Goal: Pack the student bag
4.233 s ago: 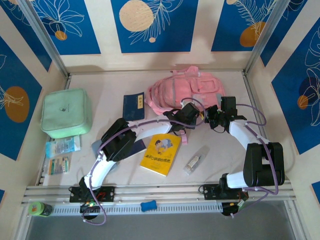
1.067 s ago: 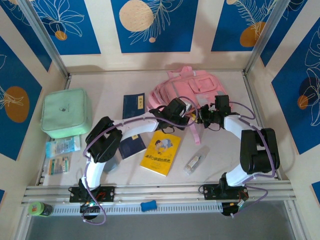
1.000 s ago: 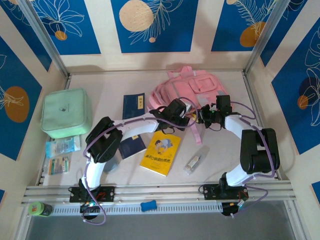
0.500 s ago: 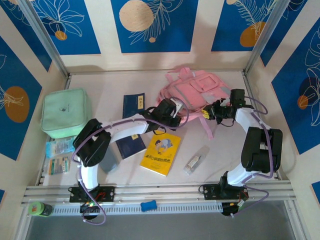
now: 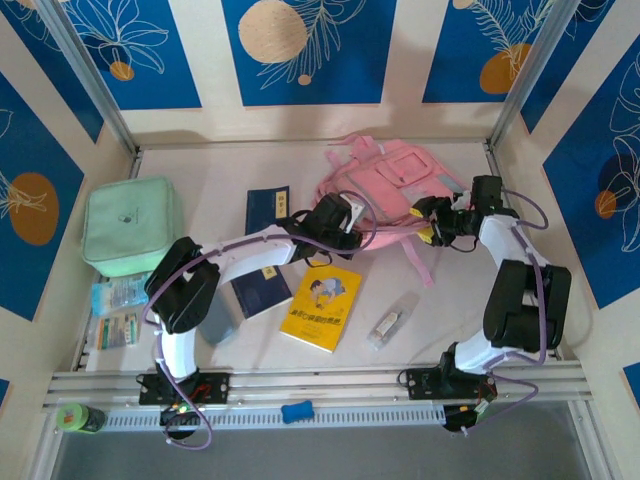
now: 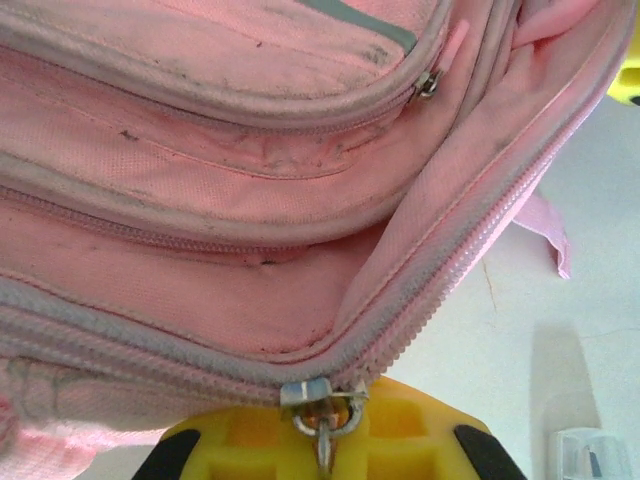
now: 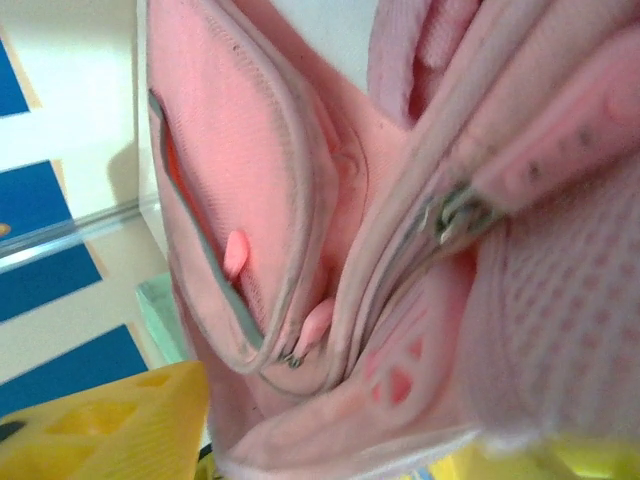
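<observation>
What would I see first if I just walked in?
The big pink student bag lies at the back of the table, with the left arm and right arm both reaching to it. The left fingers pinch its zip pull. A mint-green case sits far left.

The student bag has turned and slid toward the right wall (its loose strap moved with it across the bench). The left pincer has pulled back leftward. The right pincer has shifted right, its jaws now parted.
</observation>
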Available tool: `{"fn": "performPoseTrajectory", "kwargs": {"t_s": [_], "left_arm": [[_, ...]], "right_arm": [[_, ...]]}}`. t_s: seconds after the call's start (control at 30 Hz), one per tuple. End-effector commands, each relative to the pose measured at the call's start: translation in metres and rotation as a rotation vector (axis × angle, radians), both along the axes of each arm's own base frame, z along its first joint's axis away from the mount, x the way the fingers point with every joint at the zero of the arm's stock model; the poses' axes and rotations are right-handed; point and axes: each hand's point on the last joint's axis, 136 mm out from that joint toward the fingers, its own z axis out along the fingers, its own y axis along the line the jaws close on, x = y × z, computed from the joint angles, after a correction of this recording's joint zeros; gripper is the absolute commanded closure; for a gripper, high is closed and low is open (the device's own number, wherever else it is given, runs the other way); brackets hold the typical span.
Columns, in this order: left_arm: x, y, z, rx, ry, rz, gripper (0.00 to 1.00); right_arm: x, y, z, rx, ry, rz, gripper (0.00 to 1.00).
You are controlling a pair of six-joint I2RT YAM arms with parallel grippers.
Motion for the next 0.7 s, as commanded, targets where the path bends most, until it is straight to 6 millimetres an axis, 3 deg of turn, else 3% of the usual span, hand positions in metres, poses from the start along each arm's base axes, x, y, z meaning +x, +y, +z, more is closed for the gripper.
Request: {"fn": "performPoseTrajectory", "kwargs": {"t_s": [0.0, 0.17, 0.33, 0.53, 0.67], "left_arm": [[0.004, -0.012, 0.019, -0.063, -0.006, -0.009, 1.0], [0.004, -0.017, 0.02, -0.077, -0.002, -0.021, 1.0], [0.004, -0.017, 0.02, -0.072, -0.016, -0.021, 1.0], [0.005, -0.019, 0.021, -0.076, -0.018, -0.029, 1.0], [0.005, -0.019, 0.023, -0.072, -0.021, -0.03, 1.0]], "right_arm": [[-0.022, 0.015, 0.004, 0.071, 0.021, -0.014, 0.29], [-0.037, 0.05, 0.006, 0.107, 0.028, -0.022, 0.13], [-0.031, 0.078, 0.001, 0.087, 0.031, -0.041, 0.11], [-0.015, 0.085, -0.015, 0.051, 0.047, -0.077, 0.26], [-0.006, 0.088, -0.019, 0.014, 0.042, -0.056, 0.48]]}}
